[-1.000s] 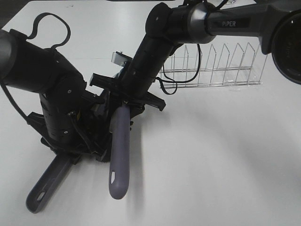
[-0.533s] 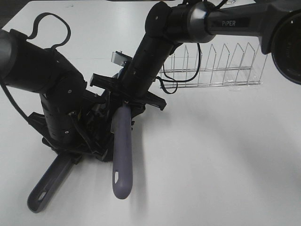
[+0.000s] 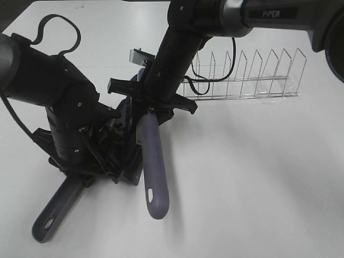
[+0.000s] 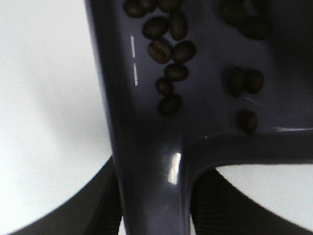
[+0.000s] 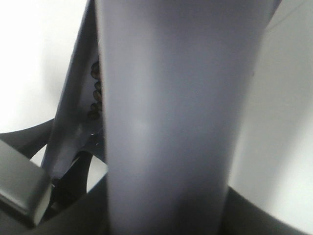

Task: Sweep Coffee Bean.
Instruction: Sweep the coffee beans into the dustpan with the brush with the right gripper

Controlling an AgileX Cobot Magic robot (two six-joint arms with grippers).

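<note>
My left gripper is shut on the handle of the purple dustpan, which lies low on the white table. Several coffee beans lie inside the pan; some also show in the right wrist view beside the pan's wall. My right gripper is shut on the purple brush handle, which hangs over the pan and fills the right wrist view. The brush's bristles are hidden behind the arms.
A clear wire dish rack stands at the back right on the white table. The two arms crowd together at the left centre. A black cable loop arches above the left arm.
My right arm has shifted right and slightly up, and the brush handle's free end has swung to the right. The left arm and dustpan have stayed still.
</note>
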